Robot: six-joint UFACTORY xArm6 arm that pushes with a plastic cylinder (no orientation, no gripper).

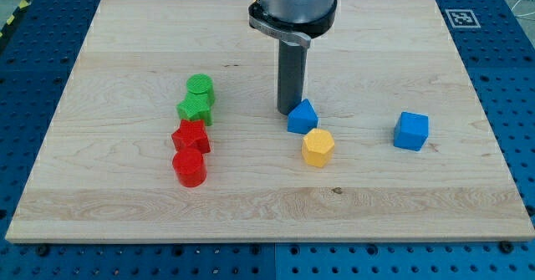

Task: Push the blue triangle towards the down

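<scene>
A yellow block (318, 147) sits just near-right of the blue triangle (303, 117), apex pointing far. My tip (289, 112), a rod without jaws, touches its far-left edge on the wooden surface (125, 54).

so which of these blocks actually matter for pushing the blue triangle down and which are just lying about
In the job:
- blue triangle
- my tip, right at the triangle's upper left edge

Lying about:
- yellow block, just below the triangle, probably in its path
- blue cube, off to the view's right
- green blocks and red blocks, clustered at the view's left
</scene>
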